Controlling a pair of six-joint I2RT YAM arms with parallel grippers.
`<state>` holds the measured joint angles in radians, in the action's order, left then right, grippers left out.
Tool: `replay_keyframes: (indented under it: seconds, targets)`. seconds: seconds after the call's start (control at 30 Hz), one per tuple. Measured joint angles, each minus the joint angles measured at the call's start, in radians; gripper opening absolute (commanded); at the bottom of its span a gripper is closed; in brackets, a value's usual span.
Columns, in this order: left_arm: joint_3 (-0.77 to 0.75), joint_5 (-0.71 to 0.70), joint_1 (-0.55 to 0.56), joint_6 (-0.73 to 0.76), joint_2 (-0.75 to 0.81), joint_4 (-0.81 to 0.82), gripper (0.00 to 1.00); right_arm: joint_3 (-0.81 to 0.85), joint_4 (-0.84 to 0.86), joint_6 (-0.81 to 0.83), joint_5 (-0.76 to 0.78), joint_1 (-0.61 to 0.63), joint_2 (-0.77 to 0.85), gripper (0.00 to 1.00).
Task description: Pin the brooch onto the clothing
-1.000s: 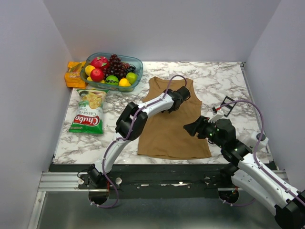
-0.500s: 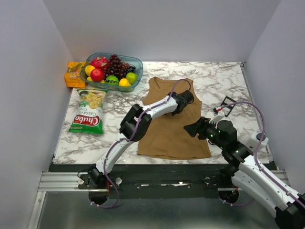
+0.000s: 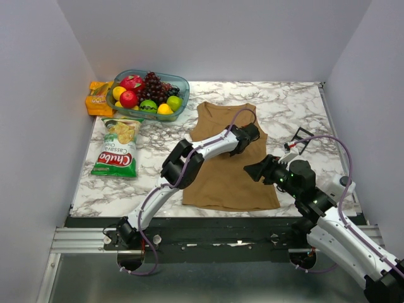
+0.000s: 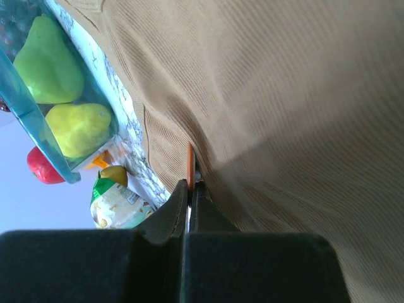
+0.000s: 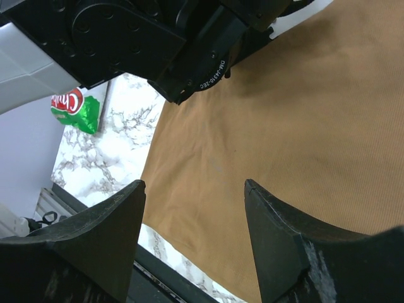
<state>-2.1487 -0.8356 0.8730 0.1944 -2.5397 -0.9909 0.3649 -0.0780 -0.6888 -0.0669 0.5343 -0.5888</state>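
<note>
Soft, thin clothing lies flat on the bench. The left gripper has its jaws pinched on the thin brooch, probably the surest hold. The right gripper hovers with jaws wide and empty.

Top external view high behind both arm bases, looking down on the table, left wrist view very close over the tank top, facing past the left gripper toward fruit tray and chips bag, right wrist view farther back, the same top and bag plus the left arm ahead of the right gripper
</note>
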Motion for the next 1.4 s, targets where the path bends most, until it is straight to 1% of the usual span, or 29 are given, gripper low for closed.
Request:
replay_keyframes:
  seconds: [0.3,0.4,0.63,0.9,1.1,1.27,1.4]
  targets:
    - [-0.069,0.047,0.026,-0.028,-0.001,-0.021,0.00,-0.010,-0.001,-0.015,-0.002,0.000,0.000,0.72]
    - [-0.071,0.067,0.026,-0.043,-0.001,-0.023,0.00,-0.014,-0.001,-0.019,-0.002,0.000,0.000,0.72]
    - [-0.043,0.116,0.026,-0.069,0.024,-0.014,0.00,-0.019,-0.002,-0.021,-0.002,0.000,0.000,0.72]
    - [-0.021,0.231,0.023,-0.107,0.112,0.014,0.00,-0.026,-0.003,-0.028,-0.003,0.000,0.000,0.72]
    - [-0.015,0.289,0.004,-0.125,0.144,0.028,0.00,-0.028,-0.003,-0.030,-0.003,0.000,0.001,0.72]
    - [0.039,0.341,-0.024,-0.142,0.170,0.055,0.00,-0.031,-0.003,-0.035,-0.005,0.000,0.001,0.72]
    - [0.051,0.371,-0.051,-0.151,0.186,0.061,0.00,-0.032,-0.004,-0.037,-0.006,0.000,0.001,0.72]
